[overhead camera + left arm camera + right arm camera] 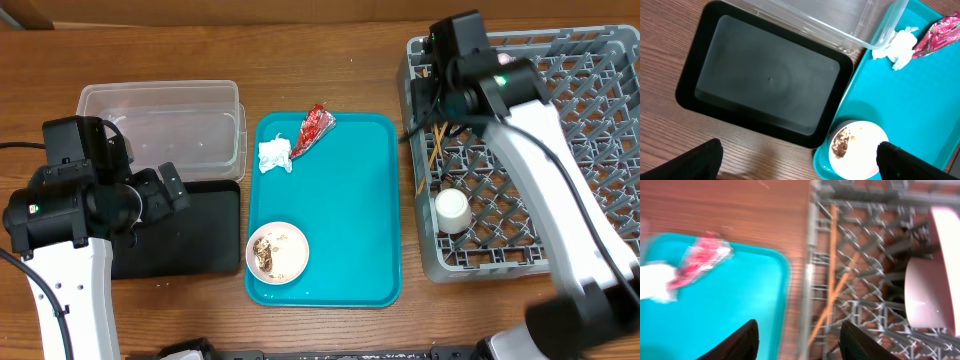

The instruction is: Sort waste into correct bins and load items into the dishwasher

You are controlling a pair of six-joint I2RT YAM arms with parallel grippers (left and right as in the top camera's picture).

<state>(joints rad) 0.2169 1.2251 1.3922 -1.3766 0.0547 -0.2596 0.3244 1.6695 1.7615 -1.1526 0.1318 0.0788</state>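
**Jaws spread on both arms; waste and bowl on the teal tray, chopsticks and cup in the rack**

At the left of the table [330,50], the left gripper [799,149] hangs over the black tray [770,82]. Its jaws are spread wide with nothing between them, and only two dark fingertips show at the bottom corners of the left wrist view. On the far side of the black tray sits the clear tub [160,125], its long side running along the tray's far edge. Whether the two touch cannot be told.

Just right of both bins lies the teal tray [350,230]. In its far left part are the crumpled white tissue [274,156] and the red wrapper [314,128]. The wrapper is to the right of the tissue and a little farther back, so close to it that they may touch. In the tray's near left corner stands the bowl [277,250], holding brown scraps [841,144] and a few pale grains.

Further right, apart from the teal tray, stands the dish rack [500,258]. The right gripper [799,325] hovers above the rack's left wall, toward the far corner, its jaws released and gripping nothing. Below it the chopsticks [832,255] lie crossed on the grid floor, close against that left wall. The cup [452,210] stands in the near left part of the rack, near the chopsticks' near ends. The right wrist view is blurred. It shows pale rounded shapes at its right edge, inside the rack, and it is not clear whether they are only the cup or also another dish.
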